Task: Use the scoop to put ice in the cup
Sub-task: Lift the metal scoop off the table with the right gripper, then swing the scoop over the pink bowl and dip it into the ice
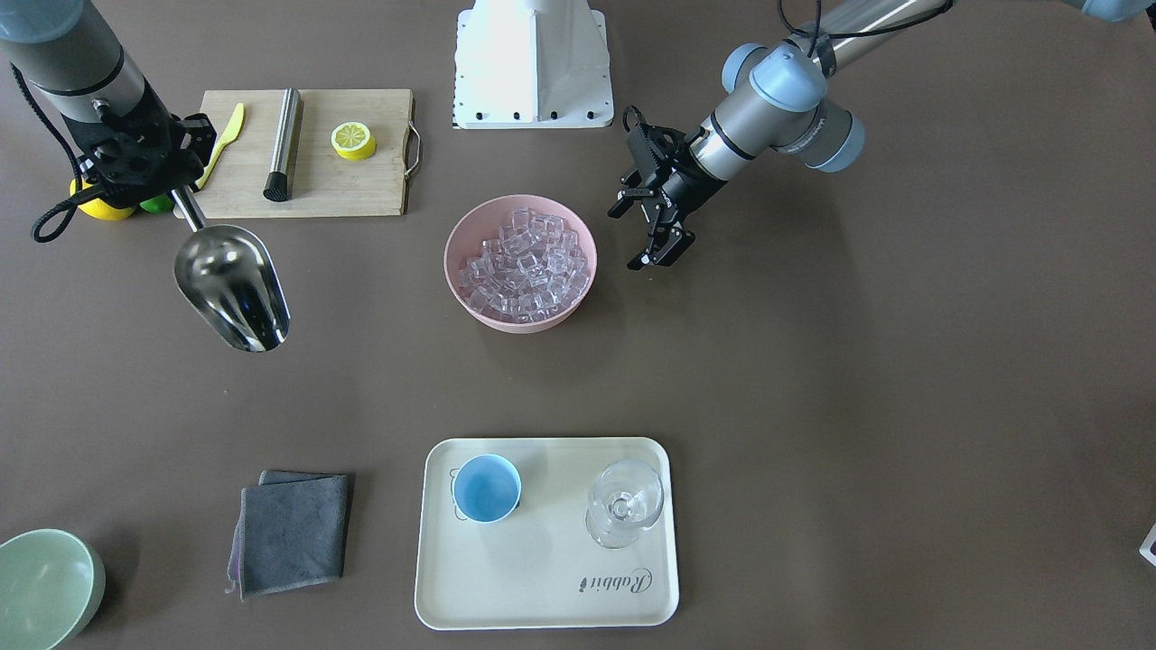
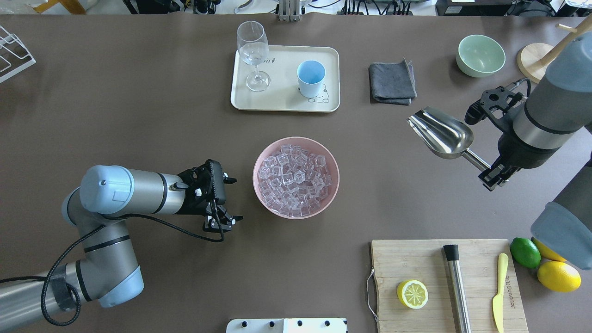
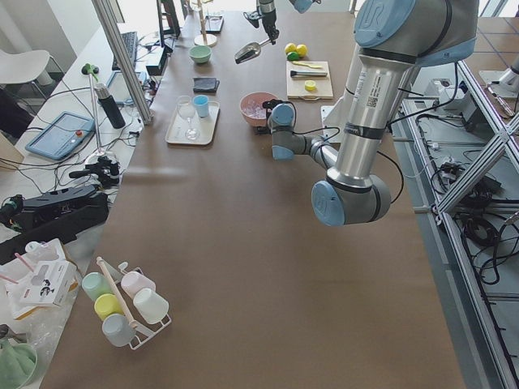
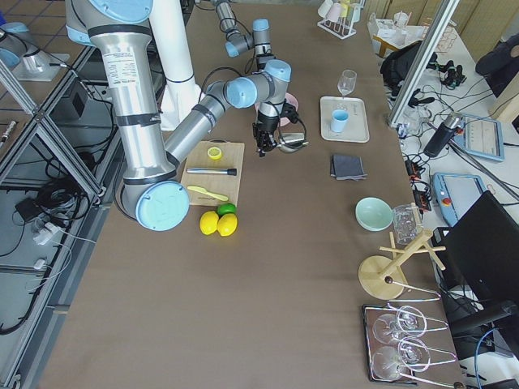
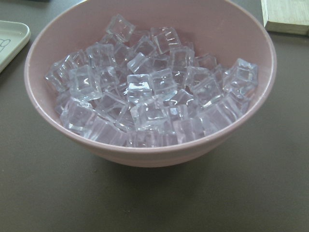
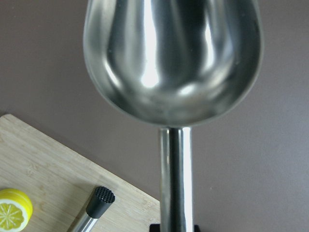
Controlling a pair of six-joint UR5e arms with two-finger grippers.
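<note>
The ice [image 1: 524, 262] fills a pink bowl [image 1: 470, 311] at the table's middle; it also shows in the overhead view [image 2: 296, 178] and the left wrist view [image 5: 149, 96]. The light-blue cup [image 1: 487, 487] [image 2: 311, 78] stands empty on a cream tray [image 1: 542, 578]. My right gripper [image 1: 178, 191] [image 2: 494, 176] is shut on the rod handle of the steel scoop [image 1: 231, 287] [image 2: 441, 134] [image 6: 174, 58], held empty above the table, off to the bowl's side. My left gripper [image 1: 629, 237] [image 2: 235, 199] is open and empty beside the bowl.
A stemmed glass [image 1: 625, 501] stands on the tray next to the cup. A cutting board [image 1: 361, 190] holds a lemon half, a steel cylinder [image 1: 284, 143] and a yellow knife. A grey cloth [image 1: 293, 533], a green bowl [image 1: 45, 587] and whole citrus [image 2: 557, 275] lie around.
</note>
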